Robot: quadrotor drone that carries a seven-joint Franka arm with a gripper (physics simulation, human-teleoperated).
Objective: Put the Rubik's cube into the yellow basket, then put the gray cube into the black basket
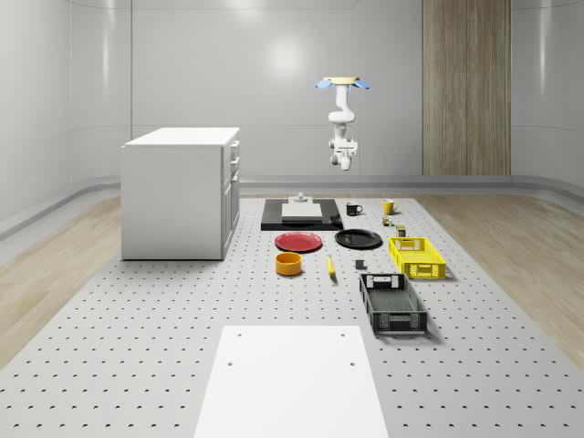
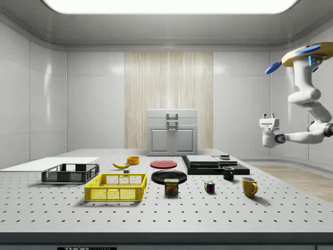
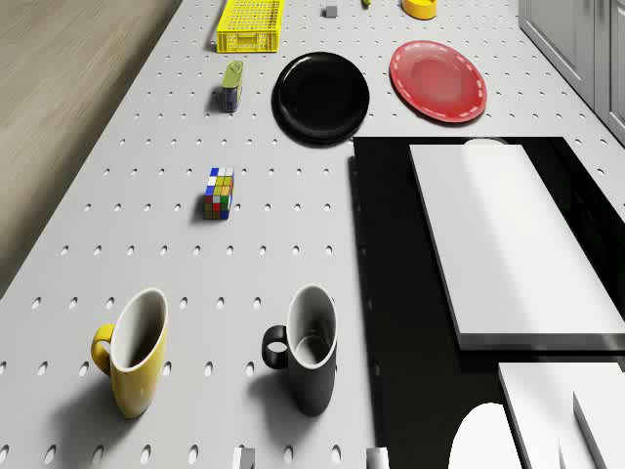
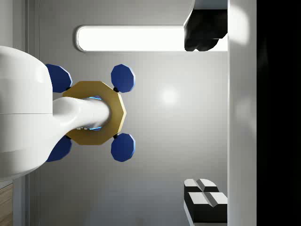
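Note:
The Rubik's cube (image 1: 388, 222) (image 2: 209, 186) (image 3: 220, 192) lies on the table's far right part, near a yellow mug (image 3: 132, 352). In front of it stands the yellow basket (image 1: 417, 270) (image 2: 115, 194) (image 3: 251, 27), then the black basket (image 1: 399, 321) (image 2: 70, 176). The small gray cube (image 1: 359, 265) (image 3: 331, 11) sits left of the yellow basket. My drone (image 1: 342, 82) (image 2: 307, 52) hovers high over the table's far end. My gripper (image 1: 343, 164) (image 2: 269, 115) (image 4: 205, 113) hangs well above the mugs, turned upward toward the drone, open and holding nothing.
A black mug (image 3: 308, 352) stands beside a black slab (image 1: 301, 219) bearing white blocks. A black plate (image 3: 320, 95), a red plate (image 3: 437, 80), a tin can (image 3: 231, 85), an orange bowl (image 1: 289, 264) and a banana (image 1: 330, 265) lie mid-table. A white cabinet (image 1: 181, 192) rises at the whole-scene view's left.

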